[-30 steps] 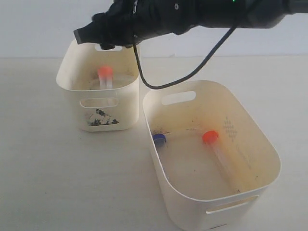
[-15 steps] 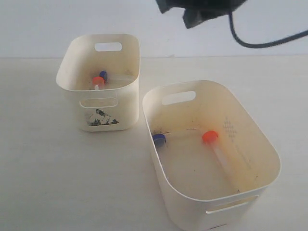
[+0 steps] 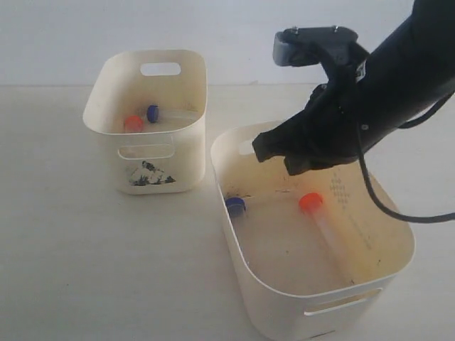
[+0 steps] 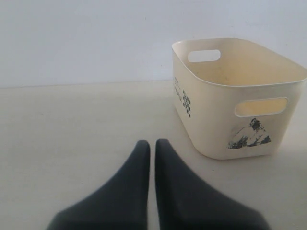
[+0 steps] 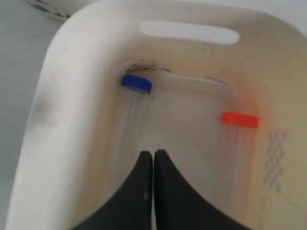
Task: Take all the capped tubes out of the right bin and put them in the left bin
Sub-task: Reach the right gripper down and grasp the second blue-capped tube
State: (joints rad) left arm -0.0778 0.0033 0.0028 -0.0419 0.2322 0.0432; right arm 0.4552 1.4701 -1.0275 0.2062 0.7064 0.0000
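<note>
Tubes split two and two between the bins. Right bin [image 3: 398, 222], lower right of the exterior frame: one blue-capped tube [image 3: 235, 206] lying against the left inner wall, one orange-red-capped tube [image 3: 313, 204] nearer the middle of the floor, clear body running toward the lower right. The two are well apart. Dotted diamond patch [image 3: 340, 190] on the inner wall just beside the orange-red cap; dark specks along the far floor edge. Left bin [image 3: 186, 160], upper left of the frame: an orange-red cap [image 3: 133, 122] and a blue cap [image 3: 152, 112] close together on its floor. Sticker [image 3: 149, 175] on the front wall, black and white; in the left wrist view the sticker [image 4: 249, 135] reads as a mountain-like picture, with no lettering legible. The same view shows a black dotted pattern [image 4: 186, 101] on the bin's side wall, and faint print beside it too small to read. Right gripper [image 3: 281, 153] hangs over the far rim of the right bin, above both tubes; its fingers [image 5: 144, 182] are pressed together, holding nothing. Left gripper [image 4: 152, 143] is low over the bare table [image 4: 72, 124], near the left bin but apart from it, jaws closed and empty
</note>
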